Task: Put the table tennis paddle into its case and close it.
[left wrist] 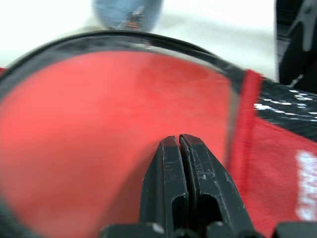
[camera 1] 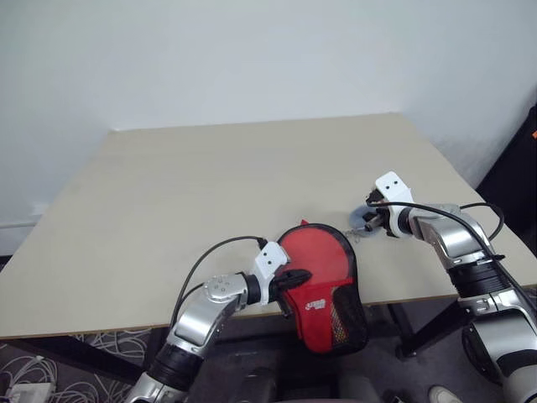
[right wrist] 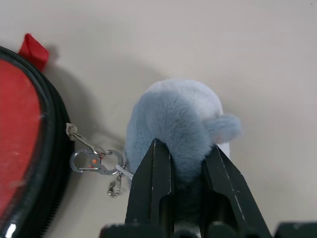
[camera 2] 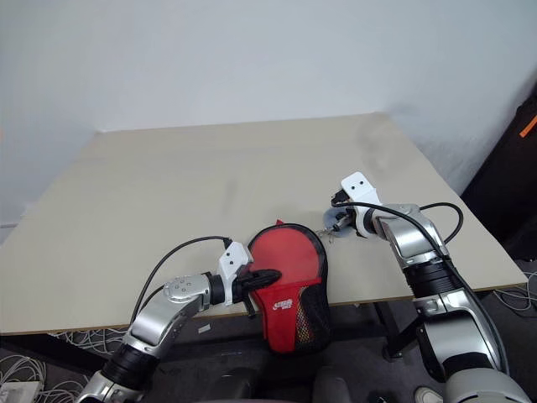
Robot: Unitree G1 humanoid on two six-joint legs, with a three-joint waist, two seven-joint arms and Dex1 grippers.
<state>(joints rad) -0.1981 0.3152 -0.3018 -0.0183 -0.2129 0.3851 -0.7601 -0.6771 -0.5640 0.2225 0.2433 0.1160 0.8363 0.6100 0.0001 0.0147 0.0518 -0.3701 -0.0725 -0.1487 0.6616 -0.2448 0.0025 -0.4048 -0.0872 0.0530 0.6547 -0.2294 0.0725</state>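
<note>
The left gripper (camera 1: 295,280), closed on nothing, pins the case (camera 1: 331,290) at the table's (camera 1: 168,193) near edge, likely steadying it. The right gripper (right wrist: 187,163) clamps a blue-grey plush charm (right wrist: 173,126) (clipped to the zipper) — seemingly to draw it.

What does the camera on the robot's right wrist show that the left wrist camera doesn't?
Right wrist camera alone: the right pincer squeezing a fluffy blue-grey charm, with a small metal clip linking it to the zip on the case's edge, and a red tab on the rim. Left wrist camera alone: the left pincer, shut, lying over the red face inside the case, with white lettering at one side. Both: the red case with its black edging, the charm, the pale table.
</note>
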